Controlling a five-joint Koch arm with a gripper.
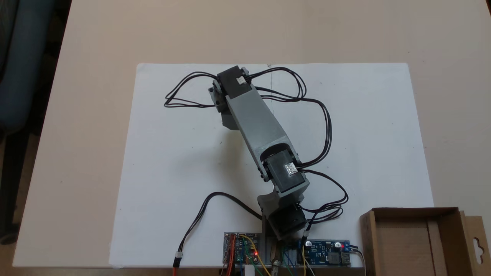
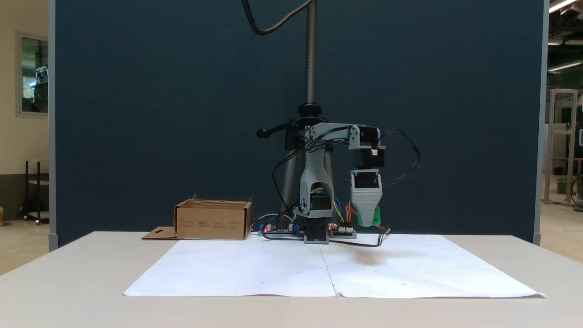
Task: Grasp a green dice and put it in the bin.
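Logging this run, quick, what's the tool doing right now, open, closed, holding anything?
Tool: closed on the green dice, held up above the white paper.

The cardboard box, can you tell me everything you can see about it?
The bin is a shallow brown cardboard box with low walls and an open top, and it looks empty inside. A flat flap with a hang-hole cutout sticks out from one side and lies on the table. The bin sits upright on the table beside the white paper sheet, near the arm's base and circuit boards. Nothing grips it.
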